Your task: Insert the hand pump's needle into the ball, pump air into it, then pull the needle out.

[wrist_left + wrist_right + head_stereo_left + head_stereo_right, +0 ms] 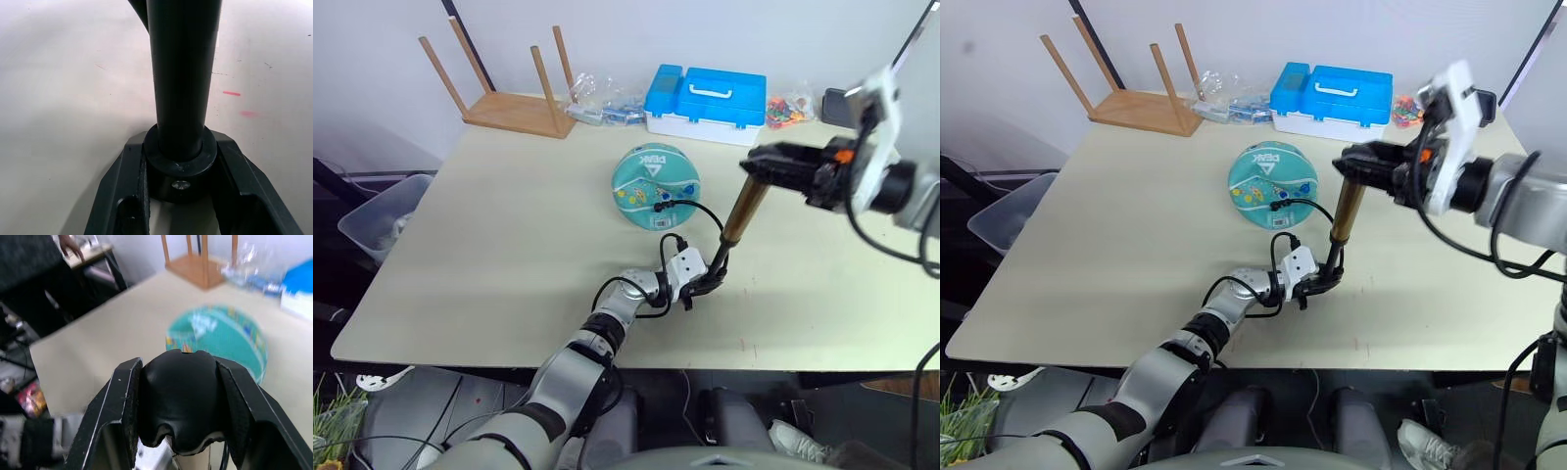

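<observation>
At the near edge of a pale bench, the left gripper has its jaws clenched on the black bottom end of the hand pump. In the left wrist view the black pump end sits wedged between the two fingers, just above the bench top.

The pump stands nearly upright on the bench, leaning a little toward the robot's right at the top. Its gold-bronze barrel rises from the left gripper to the right gripper, whose jaws are closed around the black handle at the top. The right wrist view shows the rounded black handle held snugly between the two fingers.

A thin black hose loops from the pump's lower end up and over to the ball, which rests on the bench just beyond the left gripper, near the middle. The hose end meets the ball's near side; whether the needle is inside cannot be told. The ball is teal with small bright prints and a white triangle logo.

Farther back, by the wall, sit an upturned wooden stool, a clear plastic bag, a blue and white case and some small colourful bits. A clear bin stands off the bench's left side.
</observation>
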`<action>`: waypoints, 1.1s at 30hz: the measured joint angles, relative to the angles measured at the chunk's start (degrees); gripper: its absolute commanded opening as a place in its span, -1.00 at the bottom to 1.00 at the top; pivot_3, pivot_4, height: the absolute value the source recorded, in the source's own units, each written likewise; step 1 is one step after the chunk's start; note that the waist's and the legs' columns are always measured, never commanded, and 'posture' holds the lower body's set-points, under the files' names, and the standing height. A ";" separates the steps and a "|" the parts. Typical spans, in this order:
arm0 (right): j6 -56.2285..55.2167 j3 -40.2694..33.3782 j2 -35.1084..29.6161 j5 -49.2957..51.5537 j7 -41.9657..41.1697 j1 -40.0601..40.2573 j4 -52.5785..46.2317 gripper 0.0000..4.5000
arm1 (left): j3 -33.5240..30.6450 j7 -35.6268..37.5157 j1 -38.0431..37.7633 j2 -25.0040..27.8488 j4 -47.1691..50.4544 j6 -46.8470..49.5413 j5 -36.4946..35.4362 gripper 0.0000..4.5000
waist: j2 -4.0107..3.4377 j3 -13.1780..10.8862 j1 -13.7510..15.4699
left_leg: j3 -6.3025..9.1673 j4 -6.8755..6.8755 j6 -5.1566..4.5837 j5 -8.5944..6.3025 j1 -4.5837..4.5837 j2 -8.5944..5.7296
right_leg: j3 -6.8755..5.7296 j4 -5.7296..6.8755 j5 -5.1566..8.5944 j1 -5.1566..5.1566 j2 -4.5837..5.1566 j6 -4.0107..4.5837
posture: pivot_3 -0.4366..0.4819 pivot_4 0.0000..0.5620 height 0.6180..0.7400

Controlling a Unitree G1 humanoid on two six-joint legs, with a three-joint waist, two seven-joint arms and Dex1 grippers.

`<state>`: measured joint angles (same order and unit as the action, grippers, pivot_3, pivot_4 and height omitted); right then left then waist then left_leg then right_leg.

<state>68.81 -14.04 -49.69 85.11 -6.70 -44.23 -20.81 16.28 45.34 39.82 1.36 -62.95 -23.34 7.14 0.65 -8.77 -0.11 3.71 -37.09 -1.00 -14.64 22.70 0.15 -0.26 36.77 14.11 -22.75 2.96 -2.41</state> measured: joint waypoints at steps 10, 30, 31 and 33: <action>-6.62 2.11 0.35 -3.09 -1.56 9.02 -4.38 -0.28 | 0.01 -0.46 -0.32 0.44 -0.26 0.04 0.14 -0.52 | 0.36 0.31 -0.52 | -0.01 -0.07 -0.02 -0.01 -0.16 0.05 | 0.01 0.04 0.05 0.15 -0.11 -0.09 | -0.05 -0.47 1.00; -24.02 20.09 14.34 -38.43 -21.27 20.78 3.88 -0.28 | -0.22 -1.49 -1.11 0.72 -1.07 1.22 0.11 -0.52 | 0.60 1.31 -0.85 | -0.01 0.25 -0.01 -0.02 -1.14 0.25 | 0.08 -0.01 0.21 0.89 -0.31 -0.18 | -0.05 -0.47 1.00; -23.42 18.96 14.22 -37.85 -21.42 20.73 3.36 -0.28 | -0.21 -1.44 -1.10 0.71 -1.04 1.20 0.11 -0.52 | 0.58 1.30 -0.82 | 0.00 0.26 -0.01 -0.02 -1.12 0.24 | 0.07 -0.02 0.21 0.88 -0.30 -0.18 | -0.05 -0.47 1.00; -18.20 16.27 12.20 -34.82 -21.40 19.50 2.38 -0.28 | 0.02 -1.19 -0.64 0.47 -0.97 1.19 0.12 -0.52 | 0.37 1.03 -0.67 | 0.03 0.24 0.00 -0.02 -0.98 0.20 | 0.09 -0.03 0.19 0.78 -0.20 -0.19 | -0.05 -0.47 1.00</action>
<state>50.61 2.23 -37.49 50.29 -28.10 -24.73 -18.43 16.31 44.15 39.17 1.83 -63.92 -22.15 7.27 1.02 -7.74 -0.78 3.74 -36.85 -1.00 -14.65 21.72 0.34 -0.17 36.74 14.30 -21.97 2.75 -2.60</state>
